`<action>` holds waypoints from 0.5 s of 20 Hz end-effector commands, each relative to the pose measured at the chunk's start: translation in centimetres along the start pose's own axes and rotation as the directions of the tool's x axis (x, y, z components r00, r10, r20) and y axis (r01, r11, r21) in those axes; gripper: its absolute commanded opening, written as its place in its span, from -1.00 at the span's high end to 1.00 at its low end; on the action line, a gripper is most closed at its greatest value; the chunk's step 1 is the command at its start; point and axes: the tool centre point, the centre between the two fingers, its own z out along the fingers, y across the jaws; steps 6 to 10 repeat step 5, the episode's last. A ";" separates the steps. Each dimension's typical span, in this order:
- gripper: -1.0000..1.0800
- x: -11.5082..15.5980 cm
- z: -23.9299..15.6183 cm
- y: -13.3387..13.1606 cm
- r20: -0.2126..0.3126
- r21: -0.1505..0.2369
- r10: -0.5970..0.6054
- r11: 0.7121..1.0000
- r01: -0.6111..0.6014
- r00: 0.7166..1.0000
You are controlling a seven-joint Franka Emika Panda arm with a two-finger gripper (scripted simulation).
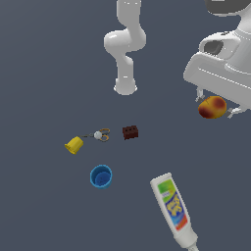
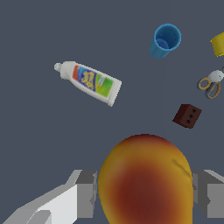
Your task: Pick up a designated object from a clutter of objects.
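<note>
At the right edge of the exterior view, a little above mid-height, the fruit [image 1: 212, 107] sits between my fingers: a small rounded ball, orange-yellow over most of its skin with a dark red blotch spreading across its lower side. In the wrist view the same fruit [image 2: 146, 181] fills the lower middle of the frame, yellow at its crown and deepening to red-brown toward the middle, with a faint crease on one flank. My gripper [image 1: 215, 110] is clenched on it, one grey finger [image 2: 83, 194] pressed against one side and the other finger [image 2: 209, 192] against the opposite side; the jaws touch the fruit on both flanks. From the exterior view the fruit looks to be held off the dark floor, well apart from everything else, though I cannot judge its height.

My hand body [image 1: 220, 73] is the bulky white block in the upper right of the exterior view, tilted, with the fingertips poking out beneath it. My base and lower links [image 1: 125, 49] stand at the upper middle of that frame.

The remaining things lie on the floor. The dark brown brick [image 1: 130, 132] sits near the frame's centre, the small metal ringed item [image 1: 100, 135] just to its left, then the yellow cup [image 1: 74, 145] tipped on its side. The blue cup [image 1: 101, 176] stands below these, mouth up. The white bottle [image 1: 172, 208] lies flat at the lower right.
</note>
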 end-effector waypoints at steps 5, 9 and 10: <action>1.00 -0.3 -0.8 -0.4 0.000 0.000 0.001 1.000 -0.001 1.000; 1.00 -0.3 -0.8 -0.4 0.000 0.000 0.001 1.000 -0.001 1.000; 1.00 -0.3 -0.8 -0.4 0.000 0.000 0.001 1.000 -0.001 1.000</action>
